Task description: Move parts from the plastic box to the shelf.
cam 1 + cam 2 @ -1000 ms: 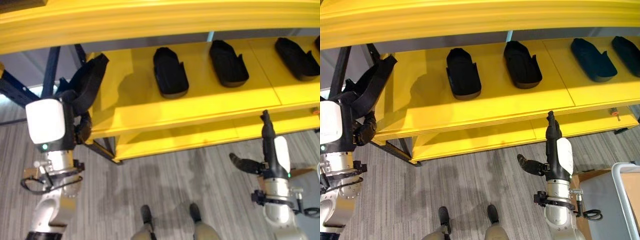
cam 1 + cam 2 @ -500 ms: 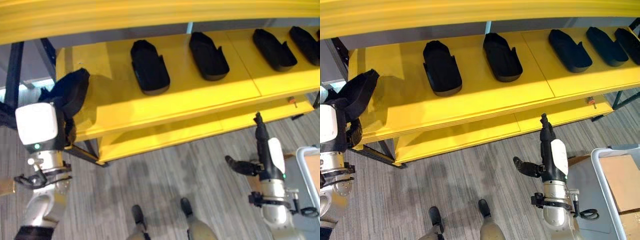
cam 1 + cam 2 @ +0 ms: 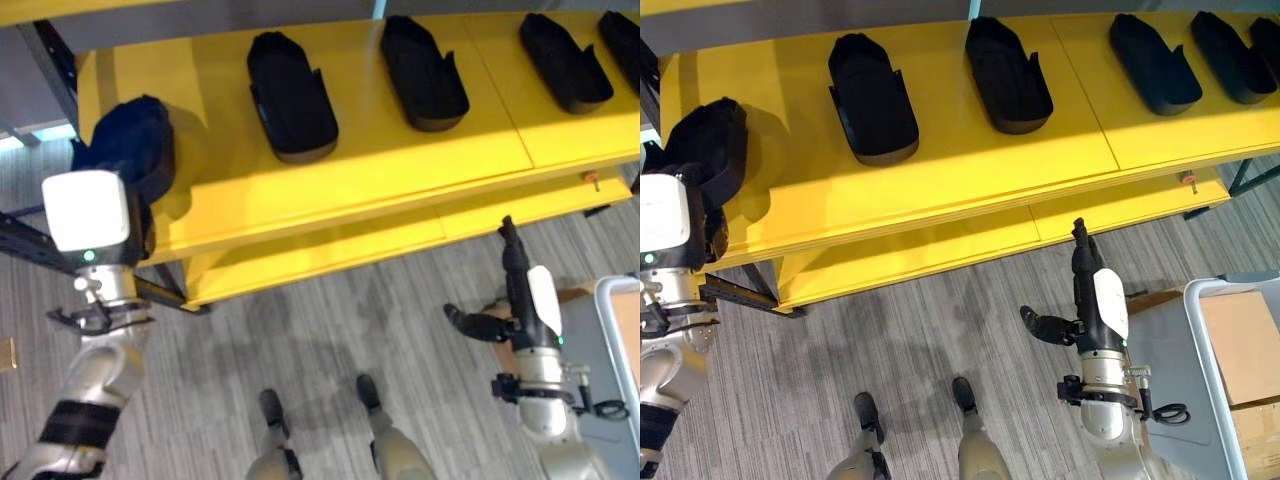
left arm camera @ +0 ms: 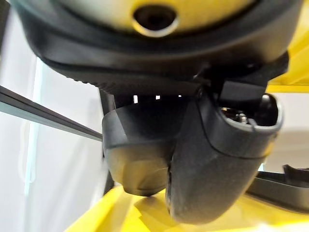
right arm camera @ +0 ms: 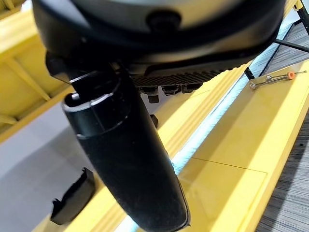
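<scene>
Yellow shelf point(image 3: 400, 170): black parts point(image 3: 290, 95) in row.

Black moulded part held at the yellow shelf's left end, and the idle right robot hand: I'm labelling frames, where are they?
Black moulded part point(image 3: 135, 140), left eye view, upper body.
Right robot hand point(image 3: 1096, 295), right eye view, back of palm.
Yellow shelf point(image 3: 350, 180), left eye view, bare top board.

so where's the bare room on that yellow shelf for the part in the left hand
The bare patch is the yellow shelf's left end, between the black moulded part in the left robot hand and the nearest black part already laid down. The front strip along the shelf edge is bare too. Further right the black parts lie closer together. The right robot hand hangs open below.
</scene>
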`<state>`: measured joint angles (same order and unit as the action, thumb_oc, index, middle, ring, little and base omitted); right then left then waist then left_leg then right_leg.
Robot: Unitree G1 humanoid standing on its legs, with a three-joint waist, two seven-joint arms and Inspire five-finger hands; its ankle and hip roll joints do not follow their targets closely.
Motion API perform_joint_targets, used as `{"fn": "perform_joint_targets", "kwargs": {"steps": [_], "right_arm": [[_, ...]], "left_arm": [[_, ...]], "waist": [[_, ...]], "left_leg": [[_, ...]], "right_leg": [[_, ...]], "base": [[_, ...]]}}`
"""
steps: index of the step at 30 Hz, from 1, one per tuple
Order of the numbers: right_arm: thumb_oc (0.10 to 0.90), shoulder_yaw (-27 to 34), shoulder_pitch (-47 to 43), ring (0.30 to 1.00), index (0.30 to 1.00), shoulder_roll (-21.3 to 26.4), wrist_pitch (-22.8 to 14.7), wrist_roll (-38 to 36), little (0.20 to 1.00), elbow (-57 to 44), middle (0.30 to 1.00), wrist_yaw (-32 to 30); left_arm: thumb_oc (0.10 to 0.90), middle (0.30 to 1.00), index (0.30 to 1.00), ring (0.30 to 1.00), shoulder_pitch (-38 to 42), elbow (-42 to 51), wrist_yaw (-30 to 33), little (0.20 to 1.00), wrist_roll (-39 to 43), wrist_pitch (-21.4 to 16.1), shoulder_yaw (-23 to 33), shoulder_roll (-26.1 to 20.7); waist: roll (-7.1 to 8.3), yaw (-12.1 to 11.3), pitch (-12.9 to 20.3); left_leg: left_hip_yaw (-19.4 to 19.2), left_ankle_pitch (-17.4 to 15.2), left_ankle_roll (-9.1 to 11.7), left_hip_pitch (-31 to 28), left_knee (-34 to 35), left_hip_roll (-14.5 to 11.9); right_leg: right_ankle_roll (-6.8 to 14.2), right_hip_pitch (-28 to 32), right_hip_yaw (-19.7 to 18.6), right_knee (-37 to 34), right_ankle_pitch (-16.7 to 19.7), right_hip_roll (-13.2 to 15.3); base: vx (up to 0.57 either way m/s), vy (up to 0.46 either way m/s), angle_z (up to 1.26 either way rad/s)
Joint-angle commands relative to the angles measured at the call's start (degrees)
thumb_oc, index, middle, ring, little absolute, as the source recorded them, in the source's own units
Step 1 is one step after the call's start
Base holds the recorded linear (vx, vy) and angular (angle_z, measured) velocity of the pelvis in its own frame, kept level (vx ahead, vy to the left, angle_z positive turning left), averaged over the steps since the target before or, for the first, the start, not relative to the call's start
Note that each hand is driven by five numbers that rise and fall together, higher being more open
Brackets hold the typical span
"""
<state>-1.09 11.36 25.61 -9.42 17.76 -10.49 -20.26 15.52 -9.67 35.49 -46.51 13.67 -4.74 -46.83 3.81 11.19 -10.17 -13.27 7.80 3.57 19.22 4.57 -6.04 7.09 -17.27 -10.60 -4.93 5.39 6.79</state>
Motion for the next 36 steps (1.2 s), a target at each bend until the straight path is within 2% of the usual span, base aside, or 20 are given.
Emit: {"fn": "perform_joint_targets", "kwargs": {"steps": [1,2,3,6,7,18,28,32,36], "right_arm": [[0.900,3.99,-5.08,1.000,1.000,2.77,-3.03,-1.35,1.000,-1.63,1.000,-2.82],[0.900,3.75,-5.49,1.000,1.000,2.35,-2.86,-1.31,1.000,-1.46,1.000,-2.93],[0.900,3.54,-5.73,1.000,1.000,2.21,-2.81,-1.46,1.000,-1.20,1.000,-2.95],[0.900,3.08,-6.47,1.000,1.000,2.06,-2.74,-1.91,1.000,-0.69,1.000,-2.71],[0.900,2.94,-6.57,1.000,1.000,2.14,-2.68,-2.03,1.000,-0.42,1.000,-2.64],[0.900,1.21,-7.58,1.000,1.000,2.30,-2.70,-3.75,1.000,-0.26,1.000,-1.18],[0.900,0.48,-6.40,1.000,1.000,2.97,-4.42,-4.95,1.000,-2.13,1.000,0.88],[0.900,0.74,-6.31,1.000,1.000,3.71,-5.36,-5.87,1.000,-2.72,1.000,1.69],[0.900,0.88,-6.77,1.000,1.000,4.21,-5.81,-6.04,1.000,-2.66,1.000,1.89]], "left_arm": [[0.400,0.300,0.300,0.300,4.85,-3.66,-3.28,0.300,-2.73,0.05,-1.18,-3.95],[0.400,0.300,0.300,0.300,5.19,-5.00,-3.49,0.300,-2.38,0.18,-1.79,-3.36],[0.400,0.300,0.300,0.300,5.52,-6.20,-3.65,0.300,-1.93,0.35,-2.39,-2.83],[0.400,0.300,0.300,0.300,8.61,-9.26,-3.72,0.300,-1.82,0.38,-5.03,-2.38],[0.400,0.300,0.300,0.300,9.38,-9.75,-3.99,0.300,-1.95,0.43,-5.94,-2.37],[0.400,0.300,0.300,0.300,16.56,-20.12,-4.66,0.300,1.27,1.70,-10.34,-1.99],[0.400,0.300,0.300,0.300,24.29,-28.53,-5.94,0.300,0.91,1.39,-15.31,-6.81],[0.400,0.300,0.300,0.300,26.86,-31.04,-8.43,0.300,-2.03,-0.27,-19.58,-11.97],[0.400,0.300,0.300,0.300,27.22,-31.36,-9.47,0.300,-3.77,-0.93,-21.09,-14.03]], "waist": [[-1.57,2.02,-0.83],[-1.54,2.15,-0.96],[-1.66,2.22,-0.72],[-1.42,2.72,-1.05],[-1.58,2.75,-0.76],[-1.48,3.94,-0.83],[-1.47,4.94,-0.74],[-1.58,4.81,-0.89],[-1.79,4.52,-1.04]], "left_leg": [[-1.73,-6.33,-0.07,0.89,-9.58,-1.71],[-1.87,-6.49,-0.19,1.32,-9.77,-1.72],[-1.33,-7.96,0.08,0.96,-9.78,-1.60],[-2.07,-7.05,-0.39,2.06,-10.43,-1.69],[-1.45,-8.62,-0.12,1.51,-10.41,-1.54],[-1.95,-9.13,-0.19,3.01,-11.37,-1.85],[-2.86,-9.53,-0.11,4.20,-12.43,-2.24],[-2.58,-10.16,-0.43,5.13,-13.44,-2.15],[-2.05,-10.60,-0.69,5.84,-13.95,-1.81]], "right_leg": [[0.07,4.43,0.04,0.04,-4.52,-1.07],[0.11,4.06,-0.14,0.02,-4.40,-1.05],[0.30,4.45,-0.15,-0.07,-5.20,-0.95],[0.25,3.53,-0.52,0.03,-4.30,-1.06],[0.38,4.01,-0.55,-0.07,-5.14,-0.96],[0.54,2.54,-1.57,-0.07,-4.77,-1.37],[1.07,1.55,-2.18,-0.07,-4.11,-1.51],[1.47,1.40,-2.13,-0.07,-4.08,-1.33],[1.67,1.33,-1.77,-0.07,-4.03,-1.11]], "base": [[0.01,0.046,-0.09],[0.09,0.065,-0.09],[0.10,0.066,-0.07],[0.00,0.010,-0.06],[0.12,0.045,-0.07],[0.02,0.007,-0.05],[0.00,0.005,-0.05],[0.00,0.000,0.00],[0.00,0.000,0.00]]}}
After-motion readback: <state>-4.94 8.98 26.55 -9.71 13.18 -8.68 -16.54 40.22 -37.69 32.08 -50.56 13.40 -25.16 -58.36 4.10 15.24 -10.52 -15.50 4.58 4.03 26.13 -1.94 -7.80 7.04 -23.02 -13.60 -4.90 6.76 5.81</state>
